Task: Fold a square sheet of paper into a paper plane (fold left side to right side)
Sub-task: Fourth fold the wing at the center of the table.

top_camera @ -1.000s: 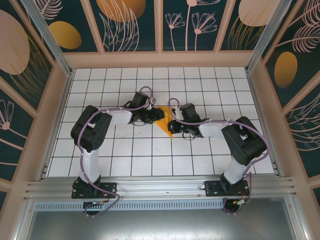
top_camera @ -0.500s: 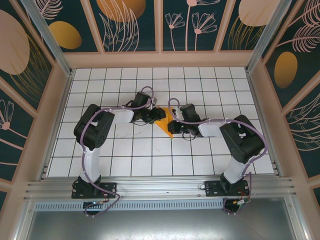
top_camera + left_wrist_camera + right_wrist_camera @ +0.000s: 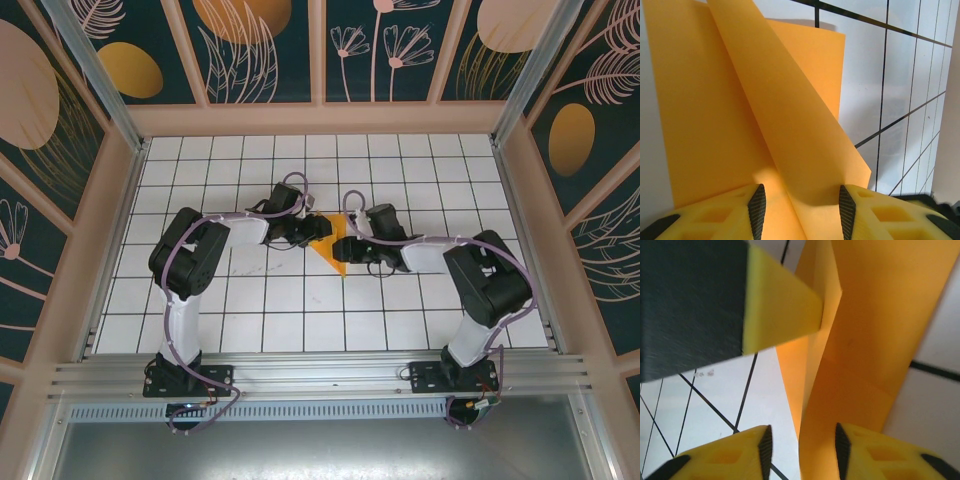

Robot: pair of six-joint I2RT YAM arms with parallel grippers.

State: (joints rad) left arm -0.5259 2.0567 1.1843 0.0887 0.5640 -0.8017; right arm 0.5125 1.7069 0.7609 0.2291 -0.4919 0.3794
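Since the earlier frame the right gripper point(image 3: 352, 243) had let its jaws part, having been shut a second before, and its wrist had shifted slightly to the right. Its jaws stood partly open, straddling a raised flap of the paper plane point(image 3: 337, 250) without pinching it. The left gripper point(image 3: 312, 232) was likewise partly open, its fingers point(image 3: 757, 210) set either side of a creased layer, nothing clamped. The plane lay as a pointed orange-yellow wedge on the white grid table point(image 3: 300, 310), between the two grippers, tip towards the arm bases. One layer stood lifted off the surface.
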